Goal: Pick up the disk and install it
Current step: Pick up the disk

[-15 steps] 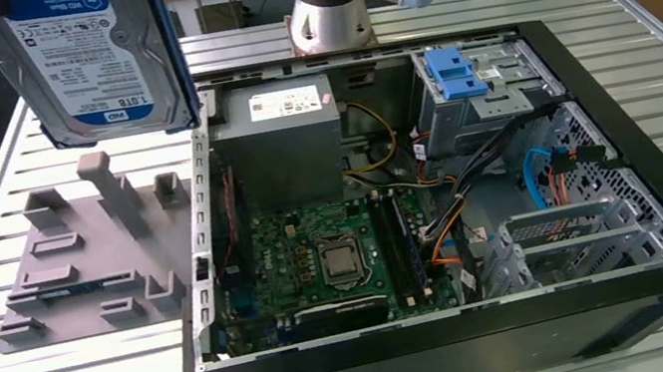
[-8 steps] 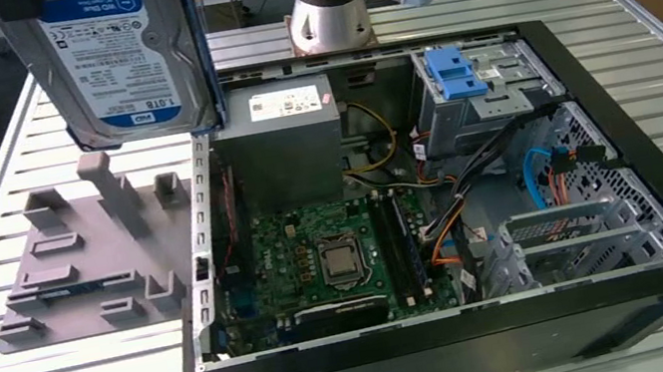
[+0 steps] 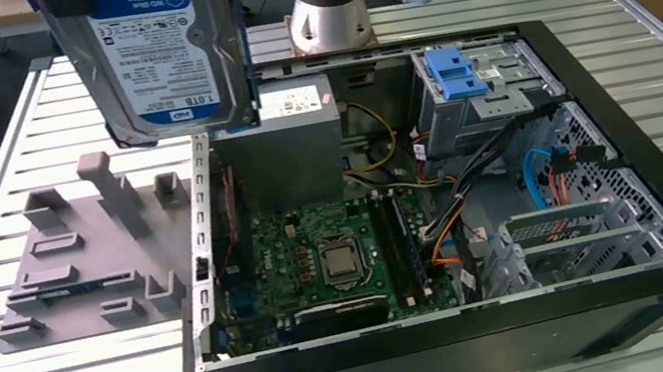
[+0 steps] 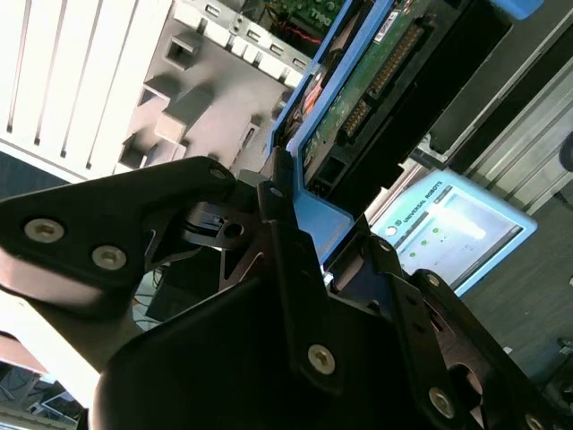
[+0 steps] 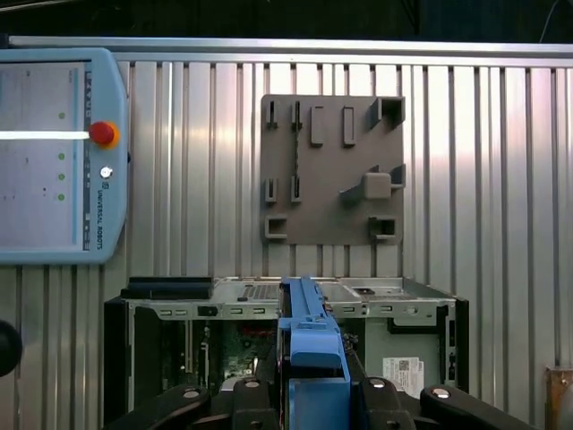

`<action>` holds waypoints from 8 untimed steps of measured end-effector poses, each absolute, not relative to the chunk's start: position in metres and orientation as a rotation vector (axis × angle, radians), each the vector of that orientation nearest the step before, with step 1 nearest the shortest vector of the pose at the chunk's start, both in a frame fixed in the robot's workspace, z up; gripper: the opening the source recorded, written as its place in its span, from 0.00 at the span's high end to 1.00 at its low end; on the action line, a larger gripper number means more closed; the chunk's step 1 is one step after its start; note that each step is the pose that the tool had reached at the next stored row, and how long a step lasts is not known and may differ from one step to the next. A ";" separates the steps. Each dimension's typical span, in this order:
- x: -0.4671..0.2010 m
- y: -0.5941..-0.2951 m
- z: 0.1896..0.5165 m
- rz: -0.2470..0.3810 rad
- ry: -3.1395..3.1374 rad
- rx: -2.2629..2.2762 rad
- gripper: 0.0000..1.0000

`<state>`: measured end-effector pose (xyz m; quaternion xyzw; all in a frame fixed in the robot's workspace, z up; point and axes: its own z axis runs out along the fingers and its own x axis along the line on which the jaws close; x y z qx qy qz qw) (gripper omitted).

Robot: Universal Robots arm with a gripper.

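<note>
Aloft, the end effector (image 5: 311, 390) is clenched on the disk (image 3: 155, 54) by its blue bracket, upright; beneath it lie the open case (image 3: 466, 345) and grey fixture (image 3: 77, 279).

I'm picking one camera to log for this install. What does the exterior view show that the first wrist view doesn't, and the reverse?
Exterior view, not the wrist one: the disk with its label face-on, held in the air, plus the CPU socket and the blue-latched drive cage inside the open computer case. First wrist view, not the exterior: the teach pendant lying on the slatted metal table, and the claw shut on the disk's blue bracket, seen edge-on. Both: the case, the table and the grey fixture plate.
</note>
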<state>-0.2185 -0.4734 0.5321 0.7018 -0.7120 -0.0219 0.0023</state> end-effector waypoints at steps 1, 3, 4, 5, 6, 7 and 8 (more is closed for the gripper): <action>-0.215 -0.474 0.532 -0.069 -2.234 2.202 0.64; -0.210 -0.474 0.532 -0.068 -2.234 2.202 0.64; -0.208 -0.474 0.531 -0.067 -2.234 2.203 0.64; -0.206 -0.474 0.531 -0.066 -2.235 2.204 0.64; -0.204 -0.474 0.531 -0.065 -2.236 2.205 0.64; -0.201 -0.475 0.530 -0.063 -2.237 2.207 0.64; -0.199 -0.475 0.530 -0.062 -2.238 2.208 0.64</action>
